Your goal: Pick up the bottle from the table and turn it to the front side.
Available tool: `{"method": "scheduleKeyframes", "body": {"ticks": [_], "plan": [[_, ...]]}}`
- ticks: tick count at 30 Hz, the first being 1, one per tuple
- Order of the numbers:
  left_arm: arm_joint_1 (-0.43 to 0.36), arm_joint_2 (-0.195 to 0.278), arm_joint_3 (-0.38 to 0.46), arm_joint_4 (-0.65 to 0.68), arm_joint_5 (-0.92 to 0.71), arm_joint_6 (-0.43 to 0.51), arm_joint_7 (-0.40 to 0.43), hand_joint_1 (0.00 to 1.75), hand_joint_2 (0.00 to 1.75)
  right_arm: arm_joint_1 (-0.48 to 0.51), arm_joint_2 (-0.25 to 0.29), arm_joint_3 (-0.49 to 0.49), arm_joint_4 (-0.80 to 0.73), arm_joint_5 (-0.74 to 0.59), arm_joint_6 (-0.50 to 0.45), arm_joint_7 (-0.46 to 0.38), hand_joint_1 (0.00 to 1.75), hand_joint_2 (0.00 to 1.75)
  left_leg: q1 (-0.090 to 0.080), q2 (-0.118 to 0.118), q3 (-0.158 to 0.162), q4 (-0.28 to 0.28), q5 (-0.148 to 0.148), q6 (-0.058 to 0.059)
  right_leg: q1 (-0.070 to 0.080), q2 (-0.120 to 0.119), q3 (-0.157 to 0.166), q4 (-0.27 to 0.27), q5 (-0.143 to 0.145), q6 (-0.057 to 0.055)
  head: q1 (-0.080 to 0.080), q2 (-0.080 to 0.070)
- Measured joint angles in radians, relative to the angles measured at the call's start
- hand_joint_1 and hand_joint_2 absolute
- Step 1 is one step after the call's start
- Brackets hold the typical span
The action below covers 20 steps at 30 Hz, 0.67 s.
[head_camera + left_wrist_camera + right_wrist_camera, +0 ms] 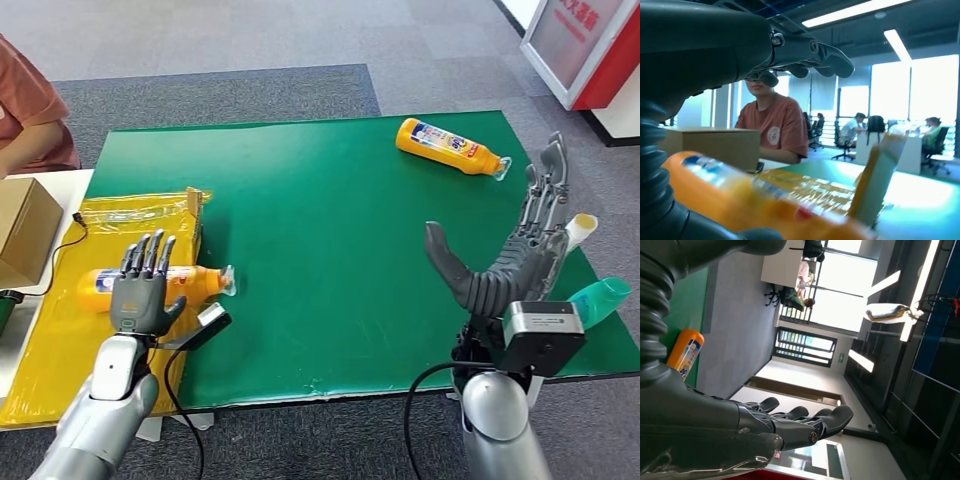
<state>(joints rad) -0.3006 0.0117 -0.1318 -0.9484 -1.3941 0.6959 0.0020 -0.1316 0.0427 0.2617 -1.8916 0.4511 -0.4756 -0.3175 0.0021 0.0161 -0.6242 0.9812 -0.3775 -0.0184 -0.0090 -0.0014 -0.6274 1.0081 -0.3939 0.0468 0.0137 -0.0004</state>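
A: Left side: left hand [142,290], fingers spread, holding nothing, hovers over an orange plastic bottle [192,283] lying sideways on yellow plastic sheeting [45,345].
B: Step?
A: Could be just before a grasp or just after a release; can't settle which.
B: Further right?
A: Second orange bottle with blue-white label [450,146] lies on the green mat [324,250]. Right hand [513,255] open, empty.
B: Label text?
A: Too small to read.

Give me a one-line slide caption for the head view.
Open left hand over one orange bottle; open right hand near another.
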Motion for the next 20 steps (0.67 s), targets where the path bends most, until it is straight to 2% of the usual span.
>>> {"method": "scheduleKeyframes", "body": {"ticks": [2, 4, 8, 10, 13, 15, 17, 19, 20], "plan": [[0.042, -0.013, -0.014, -0.112, 0.118, -0.006, -0.070, 0.00, 1.75, 0.013, -0.001, 0.001, -0.005, 0.011, -0.007, 0.002, 0.00, 1.75, 0.000, 0.000, 0.000, 0.000, -0.001, 0.000, 0.000, 0.000, 0.000, 0.000, 0.000, 0.000, 0.000, 0.000], [0.088, -0.025, -0.040, -0.245, 0.321, -0.054, -0.155, 0.00, 1.75, 0.031, -0.002, 0.001, -0.014, 0.024, -0.011, 0.005, 0.00, 1.75, 0.000, 0.000, 0.000, 0.000, -0.002, 0.001, 0.000, 0.000, 0.000, -0.001, -0.001, 0.000, 0.000, 0.000], [0.183, -0.025, -0.103, -0.522, 0.822, -0.291, -0.322, 0.00, 1.75, 0.069, -0.011, 0.000, -0.029, 0.035, 0.001, 0.007, 0.00, 1.75, 0.000, 0.000, 0.000, 0.000, -0.003, 0.001, 0.000, 0.000, 0.000, -0.001, -0.002, 0.000, 0.000, 0.000], [0.233, -0.020, -0.124, -0.644, 1.008, -0.425, -0.388, 0.00, 1.75, 0.087, -0.019, 0.000, -0.035, 0.037, 0.017, 0.006, 0.00, 1.75, 0.000, 0.000, -0.001, 0.000, -0.004, 0.001, 0.000, 0.000, 0.000, -0.001, -0.003, 0.001, 0.000, 0.000], [0.297, -0.014, -0.131, -0.758, 1.219, -0.623, -0.471, 0.00, 1.75, 0.102, -0.028, 0.000, -0.036, 0.032, 0.052, 0.005, 0.00, 1.75, 0.000, 0.000, 0.000, 0.000, -0.005, 0.001, 0.000, 0.000, 0.001, -0.001, -0.004, 0.001, 0.000, 0.000], [0.343, -0.012, -0.127, -0.815, 1.319, -0.722, -0.511, 0.51, 1.75, 0.109, -0.031, 0.000, -0.036, 0.013, 0.081, 0.002, 0.00, 1.75, 0.000, 0.000, 0.000, 0.000, -0.005, 0.000, 0.000, 0.000, 0.001, -0.001, -0.005, 0.001, 0.000, 0.000], [0.378, -0.014, -0.122, -0.857, 1.385, -0.789, -0.531, 0.51, 1.75, 0.113, -0.034, 0.002, -0.036, -0.028, 0.121, 0.000, 0.00, 1.75, 0.000, 0.000, 0.000, 0.000, -0.005, 0.000, 0.000, 0.000, 0.001, -0.001, -0.005, 0.001, 0.000, 0.000], [0.406, -0.021, -0.115, -0.885, 1.427, -0.822, -0.536, 0.00, 1.75, 0.114, -0.035, 0.005, -0.031, -0.089, 0.177, -0.001, 0.00, 1.75, 0.000, 0.000, 0.000, 0.000, -0.005, 0.000, 0.000, 0.000, 0.001, -0.001, -0.005, 0.001, 0.000, 0.000], [0.412, -0.023, -0.112, -0.891, 1.436, -0.828, -0.536, 0.00, 1.75, 0.114, -0.035, 0.006, -0.030, -0.107, 0.193, -0.001, 0.00, 1.75, 0.000, 0.000, 0.000, 0.000, -0.005, 0.000, 0.000, 0.000, 0.001, -0.001, -0.005, 0.001, 0.000, 0.000]]}}
